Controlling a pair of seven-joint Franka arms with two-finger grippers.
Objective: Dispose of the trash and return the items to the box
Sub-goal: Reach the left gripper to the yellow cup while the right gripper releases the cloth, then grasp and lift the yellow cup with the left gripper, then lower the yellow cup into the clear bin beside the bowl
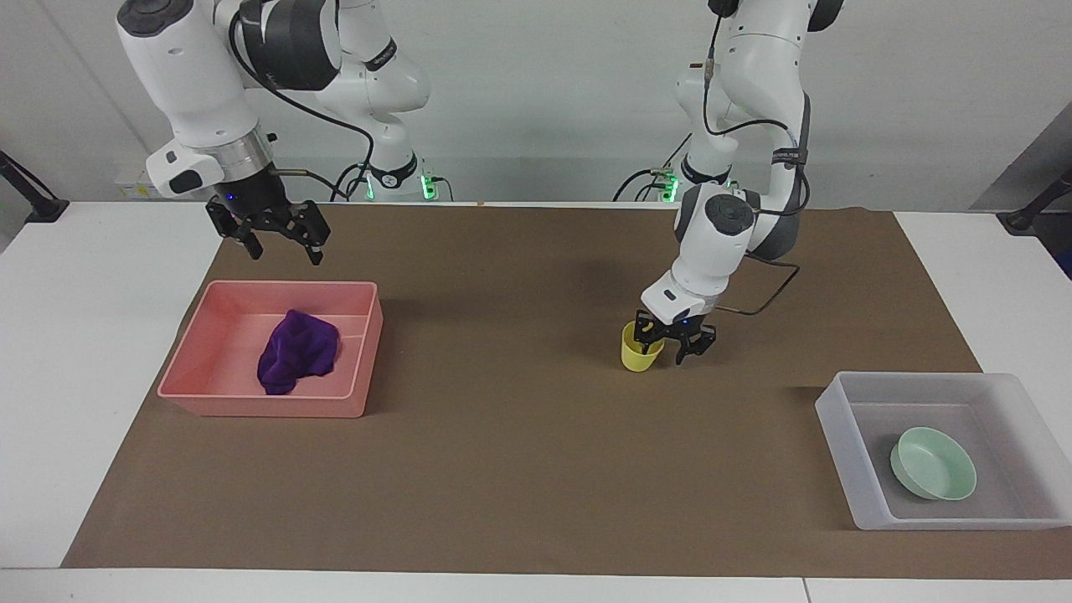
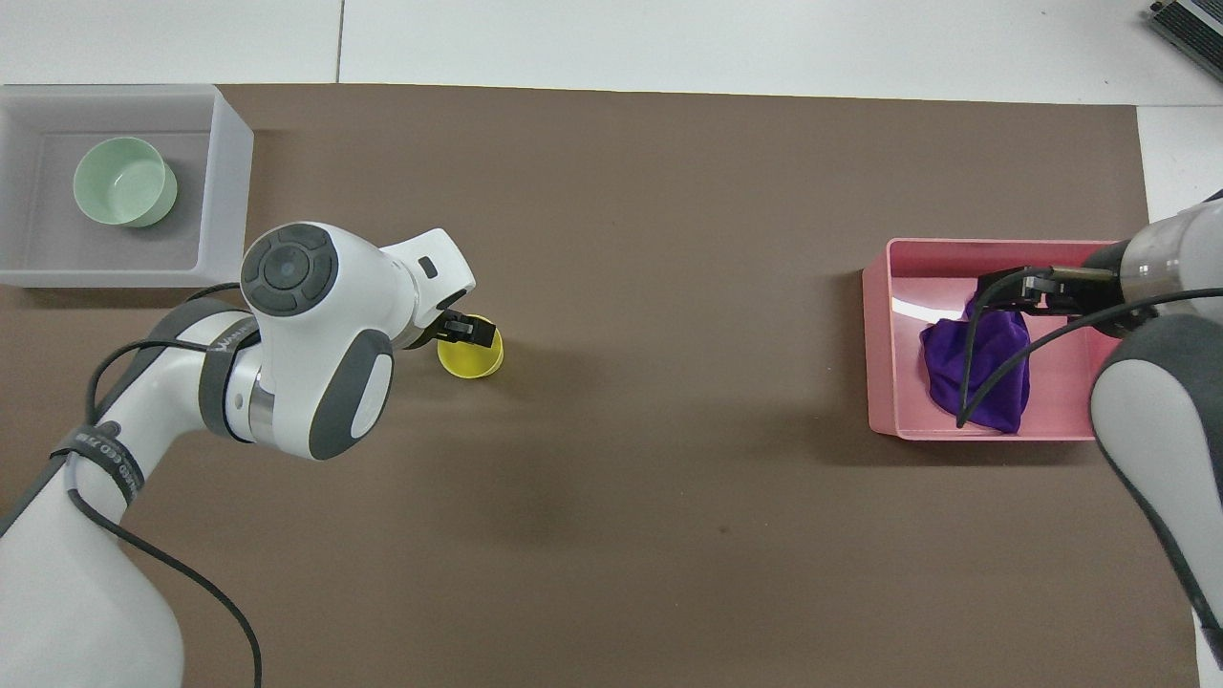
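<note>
The purple trash cloth [image 1: 297, 352] [image 2: 941, 363] lies loose in the pink bin [image 1: 251, 406] [image 2: 879, 344]. My right gripper [image 1: 285, 251] [image 2: 1037, 290] hangs open and empty well above that bin. The yellow cup [image 1: 636, 358] [image 2: 473, 355] stands upright mid-mat. My left gripper [image 1: 664, 352] [image 2: 468, 333] is down at the cup, open, with one finger inside the cup and the other outside its wall on the left arm's side. The mint-green bowl [image 1: 934, 465] [image 2: 124, 182] sits in the translucent box [image 1: 846, 452] [image 2: 229, 191].
A brown mat [image 1: 502, 469] covers the table's middle. The box stands at the left arm's end, farther from the robots than the cup. The pink bin stands at the right arm's end. Black cables loop from both wrists.
</note>
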